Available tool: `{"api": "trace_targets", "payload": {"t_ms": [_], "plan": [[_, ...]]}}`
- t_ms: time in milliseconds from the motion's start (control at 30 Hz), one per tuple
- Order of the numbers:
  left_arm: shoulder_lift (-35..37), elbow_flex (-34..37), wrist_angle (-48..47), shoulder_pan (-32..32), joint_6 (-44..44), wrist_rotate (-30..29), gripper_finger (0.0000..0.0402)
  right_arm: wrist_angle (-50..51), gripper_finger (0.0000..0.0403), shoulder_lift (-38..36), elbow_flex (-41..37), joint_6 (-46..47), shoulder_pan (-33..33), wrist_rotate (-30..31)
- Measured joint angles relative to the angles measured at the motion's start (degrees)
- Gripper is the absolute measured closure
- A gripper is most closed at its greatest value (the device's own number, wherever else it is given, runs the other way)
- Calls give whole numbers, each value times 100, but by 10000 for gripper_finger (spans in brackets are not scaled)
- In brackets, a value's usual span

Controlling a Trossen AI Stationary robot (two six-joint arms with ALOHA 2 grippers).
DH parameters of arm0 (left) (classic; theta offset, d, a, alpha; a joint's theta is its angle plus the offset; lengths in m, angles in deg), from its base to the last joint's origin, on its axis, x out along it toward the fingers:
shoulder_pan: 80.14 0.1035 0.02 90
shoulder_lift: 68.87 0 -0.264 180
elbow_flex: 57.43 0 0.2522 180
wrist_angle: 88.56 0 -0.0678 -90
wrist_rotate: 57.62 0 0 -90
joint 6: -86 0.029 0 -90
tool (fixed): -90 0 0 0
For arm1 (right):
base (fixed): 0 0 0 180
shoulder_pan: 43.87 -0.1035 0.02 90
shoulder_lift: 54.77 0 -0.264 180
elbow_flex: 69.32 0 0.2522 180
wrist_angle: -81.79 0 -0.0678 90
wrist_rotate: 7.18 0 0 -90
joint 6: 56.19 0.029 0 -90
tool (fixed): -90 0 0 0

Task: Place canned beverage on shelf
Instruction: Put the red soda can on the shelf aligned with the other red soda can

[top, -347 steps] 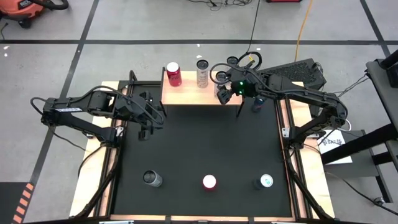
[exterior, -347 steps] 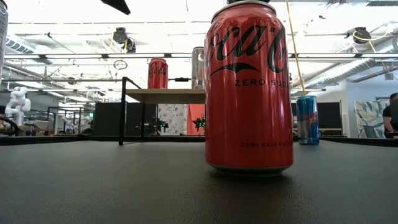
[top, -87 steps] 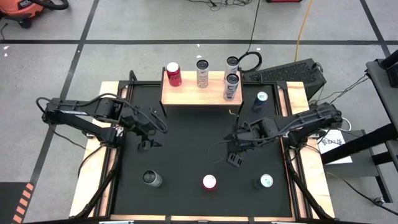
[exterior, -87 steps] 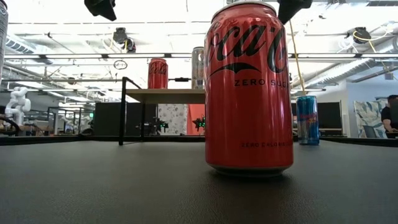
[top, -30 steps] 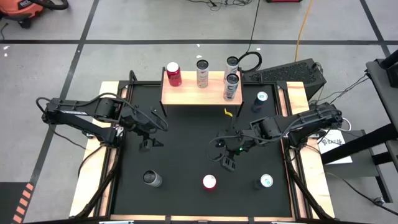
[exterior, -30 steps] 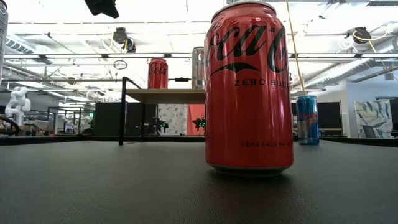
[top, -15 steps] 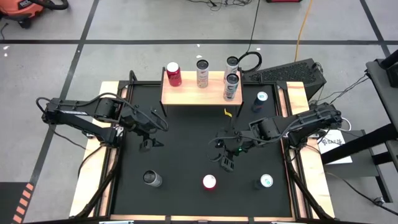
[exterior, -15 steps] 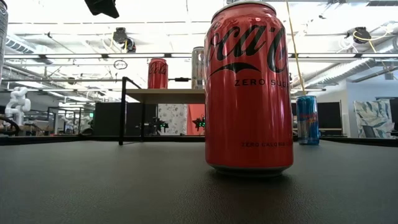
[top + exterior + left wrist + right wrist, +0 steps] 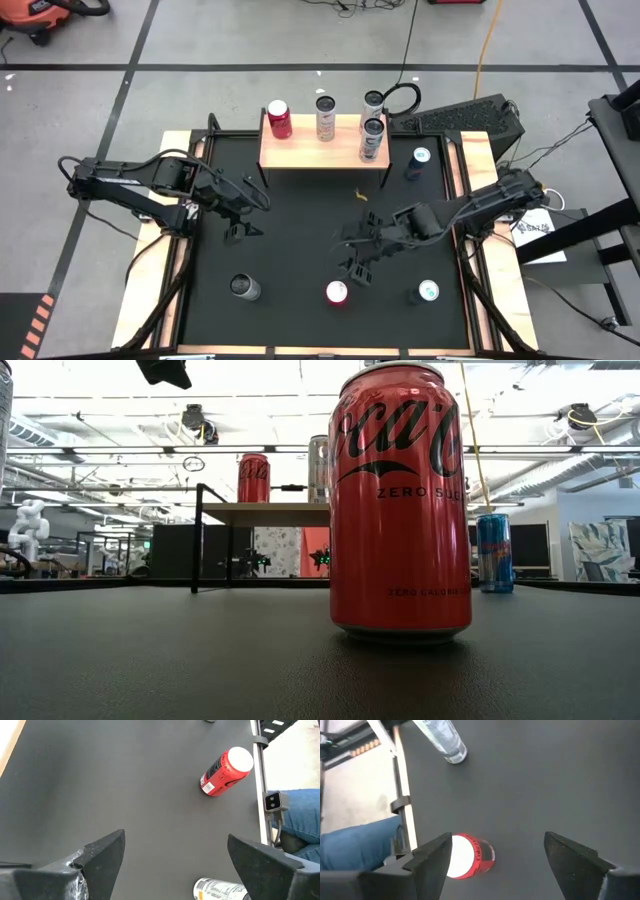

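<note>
A red can (image 9: 337, 292) stands upright on the black mat near the table's near edge; it fills the low view (image 9: 400, 500). My right gripper (image 9: 357, 270) hangs open above the mat, just far and right of this can, which shows beside one finger in the right wrist view (image 9: 465, 856). The wooden shelf (image 9: 300, 150) at the far edge carries several cans. My left gripper (image 9: 236, 233) waits open over the mat's left part.
A grey can (image 9: 244, 288) and a blue-topped can (image 9: 427, 292) stand left and right of the red can. Another blue can (image 9: 418, 162) stands on the mat right of the shelf. A person's jeans (image 9: 355, 845) show beyond the near edge.
My right gripper has moved toward the table's near edge and slightly down, closing in on the red can, its fingers still open. The cans on the mat have not moved.
</note>
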Motion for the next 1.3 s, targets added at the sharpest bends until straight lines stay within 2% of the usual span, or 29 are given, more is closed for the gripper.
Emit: {"api": "trace_targets", "payload": {"t_ms": [400,933,1067,1200,1300], "plan": [[0,1,-2,0,0,0,47,99,103,417,-11,521,-366,36],[0,1,0,0,0,0,47,-125,103,403,-11,230,-375,36],[0,1,0,0,1,0,47,-295,102,403,-11,-176,-375,14],[0,1,0,1,2,0,47,-291,89,403,-11,-213,-375,-139],[0,1,0,0,2,0,47,-266,64,403,-11,-136,-375,-136]]}}
